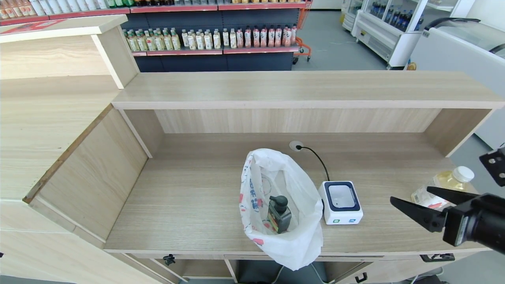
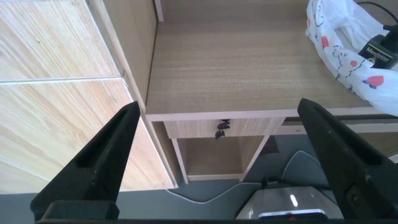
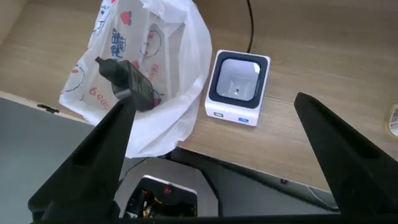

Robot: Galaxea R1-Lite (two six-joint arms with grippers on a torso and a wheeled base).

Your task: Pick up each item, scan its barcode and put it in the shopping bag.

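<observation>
A white printed shopping bag [image 1: 294, 236] stands open near the counter's front edge, with a dark pump bottle [image 1: 279, 215] upright inside it. Just right of the bag sits the white barcode scanner [image 1: 341, 202], window facing up. A clear bottle of yellow liquid [image 1: 446, 184] with a white cap stands at the counter's right end. My right gripper [image 1: 410, 195] hovers open and empty between scanner and bottle; its wrist view looks down on the bag [image 3: 180, 93], pump bottle [image 3: 130, 81] and scanner [image 3: 239, 87]. My left gripper [image 2: 219, 106] hangs open and empty off the counter's front left, the bag [image 2: 339, 46] far to one side.
A black cable [image 1: 317, 157] runs from the scanner to a hole in the wooden counter [image 1: 189, 189]. A raised shelf and side panels wall the counter at back and left. Keys hang from drawers [image 1: 169, 259] below the front edge.
</observation>
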